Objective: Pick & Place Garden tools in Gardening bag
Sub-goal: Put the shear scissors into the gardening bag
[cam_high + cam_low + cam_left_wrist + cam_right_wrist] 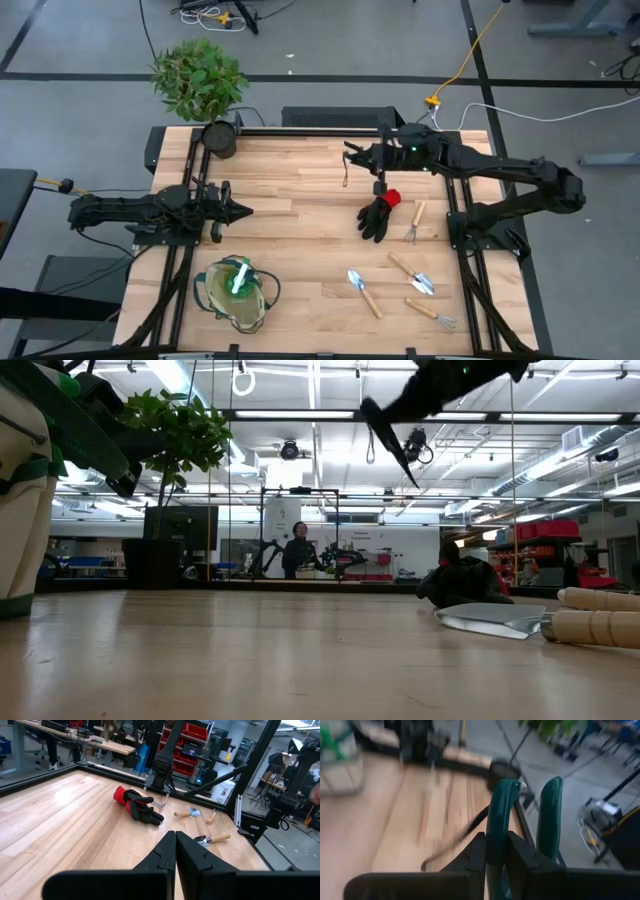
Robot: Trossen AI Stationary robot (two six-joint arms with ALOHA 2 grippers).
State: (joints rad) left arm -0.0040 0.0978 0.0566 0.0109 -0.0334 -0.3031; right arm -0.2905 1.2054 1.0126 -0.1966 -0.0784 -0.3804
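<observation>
My right gripper [356,154] is shut on the pruning shears [520,815], held high over the table's far middle. They show dark against the ceiling in the low view [392,432]. A thin loop strap [345,176] hangs from them. My left gripper [240,210] is shut and empty above the table's left side, its fingers together in its wrist view [175,845]. The beige bag [236,292] stands near the front left with the green spray bottle [238,278] inside. The black glove with a red cuff [380,214] lies flat right of centre. My right gripper pinches one green handle of the shears [498,837] between its two fingers [476,855]. The other handle [550,815] stands free beside the fingers. The handles run on along the line of the fingers, and the shears are lifted clear of the table.
A hand fork [413,222], two trowels [365,292] [412,272] and another fork [432,313] lie at the front right. A black pot [220,138] with a leafy plant [198,75] stands at the far left corner. A person [298,550] is far behind the table.
</observation>
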